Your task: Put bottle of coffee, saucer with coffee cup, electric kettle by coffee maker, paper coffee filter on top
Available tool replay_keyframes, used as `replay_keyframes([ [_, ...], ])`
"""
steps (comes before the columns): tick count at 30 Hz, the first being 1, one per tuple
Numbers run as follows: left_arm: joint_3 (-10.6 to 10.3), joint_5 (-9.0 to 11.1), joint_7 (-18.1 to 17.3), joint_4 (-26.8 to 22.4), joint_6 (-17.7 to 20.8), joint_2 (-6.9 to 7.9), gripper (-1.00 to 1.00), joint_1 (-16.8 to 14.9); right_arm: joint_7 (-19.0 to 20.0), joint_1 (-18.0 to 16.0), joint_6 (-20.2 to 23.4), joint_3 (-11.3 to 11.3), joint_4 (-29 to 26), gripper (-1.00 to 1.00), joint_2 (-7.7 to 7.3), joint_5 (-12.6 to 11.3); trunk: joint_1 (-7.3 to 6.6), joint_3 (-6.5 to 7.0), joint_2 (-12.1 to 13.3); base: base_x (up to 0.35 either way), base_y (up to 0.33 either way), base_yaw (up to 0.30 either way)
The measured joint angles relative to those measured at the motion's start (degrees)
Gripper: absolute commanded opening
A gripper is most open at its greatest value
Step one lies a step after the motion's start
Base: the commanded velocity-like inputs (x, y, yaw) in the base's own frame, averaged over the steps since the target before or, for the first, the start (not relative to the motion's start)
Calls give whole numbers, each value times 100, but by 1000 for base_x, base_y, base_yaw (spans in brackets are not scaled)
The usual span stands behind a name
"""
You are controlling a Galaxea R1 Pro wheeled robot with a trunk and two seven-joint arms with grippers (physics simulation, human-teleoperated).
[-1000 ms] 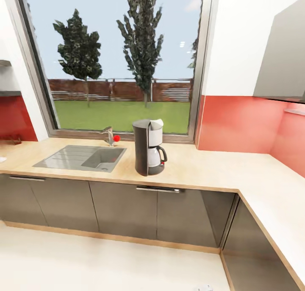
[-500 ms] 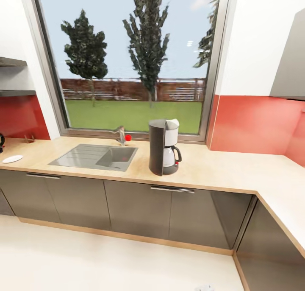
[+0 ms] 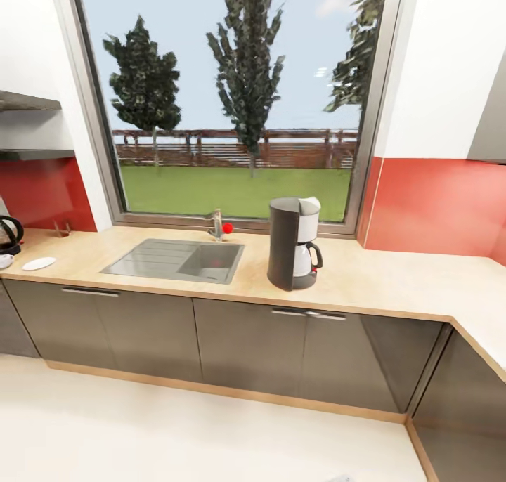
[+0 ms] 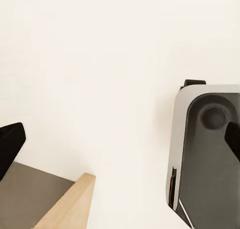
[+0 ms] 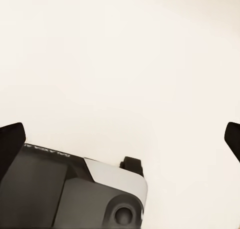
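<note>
The coffee maker (image 3: 292, 244) stands upright on the kitchen countertop (image 3: 393, 282), to the right of the sink. At the far left of the counter I see the electric kettle (image 3: 9, 234), cut by the picture's edge, and the white saucer (image 3: 39, 263) lying in front of it. A small white thing (image 3: 4, 261) beside the saucer may be the coffee cup; I cannot tell. The kitchen shelf (image 3: 28, 154) hangs on the wall above them. The bottle of coffee is out of view; the paper coffee filter sits on top of the coffee maker. My left gripper (image 4: 120, 144) and right gripper (image 5: 120, 139) hang open over the floor, holding nothing.
A grey sink (image 3: 176, 260) with a red-knobbed faucet (image 3: 219, 224) is set into the counter under a big window. Dark grey cabinet fronts (image 3: 246, 341) run below. The counter turns a corner at the right. My own base (image 4: 210, 154) is beside a cabinet corner (image 4: 70, 201).
The whole head view has shifted: the camera turned left, so the coffee maker and sink sit further right in the picture, and the kettle and saucer have come into view at the left.
</note>
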Motion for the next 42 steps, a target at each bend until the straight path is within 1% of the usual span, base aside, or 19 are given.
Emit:
replay_keyframes([
  [8,2,0,-1,0,14,-2,100,0,1,174,7,-10,-5,100,-3,-23,-2,0,-1,164,291,0],
  [9,3,0,-1,0,12,-4,100,0,0,179,5,-33,-15,100,3,-35,-2,0,-1,227,281,0],
  [11,5,0,0,0,15,-7,100,0,0,184,5,-183,-24,100,9,-23,-2,0,-1,229,281,0],
  [12,5,0,0,0,16,-7,100,0,0,186,6,-385,-25,100,11,17,-2,0,-1,231,280,0],
  [13,6,0,0,0,17,-8,100,0,0,187,6,-634,-25,100,12,125,-2,0,-1,231,280,0],
  [14,6,0,0,0,17,-8,100,0,1,188,6,-769,-25,100,14,224,-2,0,-1,230,280,0],
  [15,6,0,0,0,16,-5,100,0,1,188,6,-1038,-27,100,18,510,-2,0,-1,228,279,0],
  [16,6,0,0,0,15,-6,100,0,2,188,6,-1350,-25,100,20,894,-2,0,-1,226,279,0],
  [17,6,0,0,0,14,-7,100,0,3,188,5,-1539,-22,100,23,1113,-2,0,-1,218,279,0],
  [18,6,0,0,0,14,-8,100,0,4,188,6,-1964,-12,100,27,1545,-2,0,-1,207,278,0],
  [19,6,0,0,0,12,-8,100,0,5,188,6,-2446,-5,100,29,1974,-2,0,-1,199,277,0],
  [20,6,0,0,0,13,-8,100,0,6,188,4,-2920,0,100,31,2352,-2,0,-1,196,276,0],
  [21,6,0,0,0,12,-8,100,0,6,188,3,-3150,2,100,32,2522,-2,0,-1,192,272,0],
  [22,6,0,0,0,11,-9,100,0,7,187,0,-3534,-1,100,33,2778,-2,0,-1,189,264,0],
  [23,6,0,0,0,11,-9,100,0,7,187,-4,-3842,-5,100,33,2960,-2,0,-1,188,261,0],
  [26,6,0,-1,0,11,-9,100,0,7,187,-8,-4255,-13,100,16,3181,-1,0,-1,182,252,0],
  [30,6,0,-1,0,16,-2,100,0,6,209,0,-4414,94,100,-21,3290,-1,-1,-1,176,246,0],
  [38,6,0,-1,0,18,-6,100,0,6,229,-8,-4452,142,100,-20,3302,-1,0,-1,170,250,0],
  [42,6,0,-2,0,19,-8,100,0,12,230,-6,-4454,143,100,9,3285,0,0,-1,101,131,0],
])
